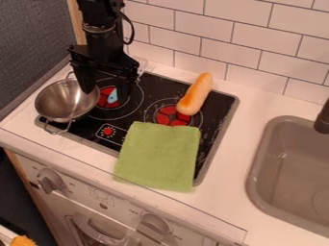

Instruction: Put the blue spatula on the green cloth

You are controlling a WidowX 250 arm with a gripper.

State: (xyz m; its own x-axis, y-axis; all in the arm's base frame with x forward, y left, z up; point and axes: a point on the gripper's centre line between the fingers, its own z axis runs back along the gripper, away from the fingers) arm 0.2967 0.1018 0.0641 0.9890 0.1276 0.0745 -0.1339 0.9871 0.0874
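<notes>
The black gripper (108,90) hangs over the left rear part of the stove, its two fingers spread apart. Between and beyond them a light blue piece, seemingly part of the blue spatula (113,95), shows against the red left burner; the rest of it is hidden behind the gripper. Whether the gripper touches it I cannot tell. The green cloth (158,156) lies flat over the front of the stove, with its lower edge on the white counter.
A metal pot (64,101) stands at the stove's left, close beside the gripper. A toy bread or hot dog (195,94) lies at the right rear of the black stovetop (217,126). Tiled wall (250,43) runs behind; a grey sink (292,168) is at right.
</notes>
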